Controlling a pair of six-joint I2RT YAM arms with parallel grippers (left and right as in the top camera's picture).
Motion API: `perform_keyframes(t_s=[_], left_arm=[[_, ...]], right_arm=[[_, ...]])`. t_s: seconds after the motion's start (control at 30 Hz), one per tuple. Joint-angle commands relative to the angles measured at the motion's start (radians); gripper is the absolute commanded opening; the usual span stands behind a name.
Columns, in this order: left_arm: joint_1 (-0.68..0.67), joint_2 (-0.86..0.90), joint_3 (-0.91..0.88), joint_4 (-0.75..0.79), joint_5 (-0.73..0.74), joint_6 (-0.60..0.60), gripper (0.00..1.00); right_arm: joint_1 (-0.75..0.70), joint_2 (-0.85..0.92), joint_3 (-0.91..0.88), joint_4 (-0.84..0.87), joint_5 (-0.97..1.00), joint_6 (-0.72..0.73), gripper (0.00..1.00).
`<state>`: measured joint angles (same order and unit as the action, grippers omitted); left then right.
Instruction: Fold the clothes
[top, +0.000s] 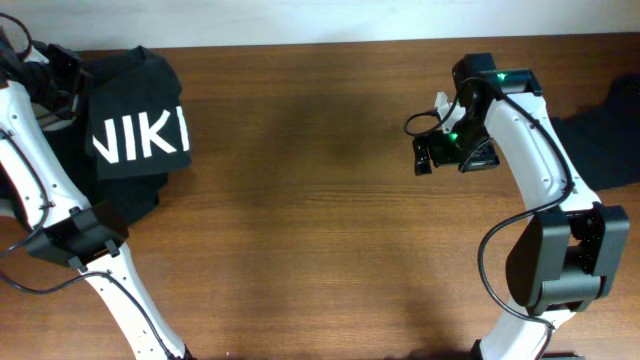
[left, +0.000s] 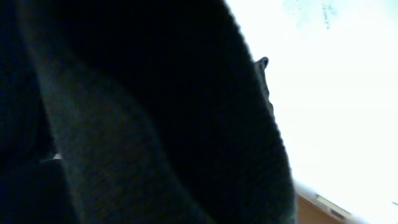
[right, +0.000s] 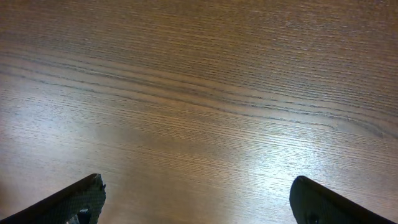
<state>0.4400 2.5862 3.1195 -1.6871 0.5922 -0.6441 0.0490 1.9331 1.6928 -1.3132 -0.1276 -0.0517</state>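
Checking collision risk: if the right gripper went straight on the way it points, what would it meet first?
Most likely the bare wooden table: the right gripper has only wood grain between its open fingers, though depth is unclear.

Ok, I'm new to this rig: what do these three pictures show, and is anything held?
Two white robot arms at a wooden table. First picture looks down from above; the others come from a camera on each wrist. A black T-shirt with white letters lies far left, another dark garment far right. The right pincer is open over bare wood, holding nothing. The left pincer is at the T-shirt; its camera shows only dark fabric, so I cannot tell its grip.
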Motion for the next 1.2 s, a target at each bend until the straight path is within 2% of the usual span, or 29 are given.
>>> perform_keyframes(t_s=[0.0,0.07,0.2,0.33,0.43,0.57,0.7,0.87,0.97,1.0,1.03,1.07,1.13,1.17], left_arm=[[-0.021,-0.135,0.015,-0.001,-0.044,0.056,0.00],[-0.058,-0.189,0.002,-0.001,-0.085,0.066,0.00],[-0.168,-0.276,-0.085,-0.001,-0.296,0.073,0.00],[-0.235,-0.426,-0.372,-0.001,-0.583,0.072,0.00],[-0.235,-0.481,-0.529,0.016,-0.711,0.058,0.00],[-0.230,-0.474,-0.649,0.163,-0.739,0.092,0.00],[-0.214,-0.474,-0.779,0.231,-0.739,0.087,0.00],[-0.109,-0.474,-0.853,0.319,-0.741,0.077,0.00],[-0.031,-0.473,-0.930,0.448,-0.767,0.078,0.01],[-0.010,-0.473,-0.969,0.509,-0.787,0.085,0.17],[0.018,-0.473,-1.020,0.589,-0.798,0.129,0.46],[0.043,-0.473,-1.051,0.641,-0.803,0.158,0.62],[0.101,-0.475,-1.058,0.697,-0.795,0.177,0.81],[0.126,-0.480,-1.042,0.706,-0.769,0.227,0.86]], right_arm=[[-0.006,-0.010,0.019,0.000,0.013,0.007,0.99],[-0.006,-0.010,0.019,-0.001,0.013,0.008,0.99],[-0.006,-0.010,0.019,-0.008,0.013,0.007,0.99],[-0.006,-0.010,0.019,-0.008,0.013,0.007,0.99],[-0.006,-0.010,0.019,-0.008,0.013,0.007,0.99],[-0.006,-0.010,0.019,-0.008,0.013,0.007,0.99],[-0.006,-0.010,0.019,-0.008,0.012,0.008,0.99],[-0.006,-0.010,0.019,-0.009,0.013,0.008,0.99],[-0.006,-0.010,0.019,-0.009,0.012,0.008,0.99],[-0.006,-0.010,0.019,-0.010,0.012,0.008,0.99],[-0.006,-0.010,0.019,-0.015,0.012,0.008,0.99],[-0.006,-0.010,0.019,-0.021,0.012,0.007,0.99],[-0.006,-0.010,0.019,-0.028,0.013,0.007,0.99],[-0.006,-0.010,0.019,-0.028,0.013,0.007,0.99]])
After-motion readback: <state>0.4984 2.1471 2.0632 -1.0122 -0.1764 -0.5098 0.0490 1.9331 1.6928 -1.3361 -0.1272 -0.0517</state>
